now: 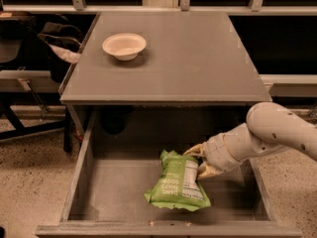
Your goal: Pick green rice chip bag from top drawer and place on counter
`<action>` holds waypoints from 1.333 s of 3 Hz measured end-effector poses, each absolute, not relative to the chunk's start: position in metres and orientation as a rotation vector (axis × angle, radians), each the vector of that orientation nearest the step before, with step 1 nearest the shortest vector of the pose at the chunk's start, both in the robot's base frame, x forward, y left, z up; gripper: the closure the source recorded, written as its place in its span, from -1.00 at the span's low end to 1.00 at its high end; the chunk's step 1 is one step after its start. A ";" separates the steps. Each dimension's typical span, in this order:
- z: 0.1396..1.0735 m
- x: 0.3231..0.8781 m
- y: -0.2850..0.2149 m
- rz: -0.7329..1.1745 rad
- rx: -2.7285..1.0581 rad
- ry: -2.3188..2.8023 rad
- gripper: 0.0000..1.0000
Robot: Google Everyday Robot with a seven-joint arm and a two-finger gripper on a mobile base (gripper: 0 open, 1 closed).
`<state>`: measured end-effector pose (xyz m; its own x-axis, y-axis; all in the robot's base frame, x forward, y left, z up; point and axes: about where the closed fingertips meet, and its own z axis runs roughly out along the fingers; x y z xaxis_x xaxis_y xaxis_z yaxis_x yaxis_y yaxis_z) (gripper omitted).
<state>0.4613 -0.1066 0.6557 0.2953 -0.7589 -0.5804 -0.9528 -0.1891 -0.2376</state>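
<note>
Camera view: the green rice chip bag (179, 182) is held tilted, slightly off the floor of the open top drawer (78, 175), right of centre. Its long axis runs near to far and its lettering reads upside down. The gripper (194, 163) sits at the bag's far right corner, fingers closed on its edge. Placing it on the desk (188, 58) likely remains.

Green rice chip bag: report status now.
Gripper inside open top drawer, at bag, upper right edge. Bag held in drawer. Bowl on counter, far left.
</note>
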 end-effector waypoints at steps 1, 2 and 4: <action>0.712 0.462 -0.100 0.426 -2.022 1.468 1.00; 0.749 0.462 -0.097 0.410 -2.024 1.429 1.00; 0.817 0.478 -0.085 0.378 -2.052 1.320 1.00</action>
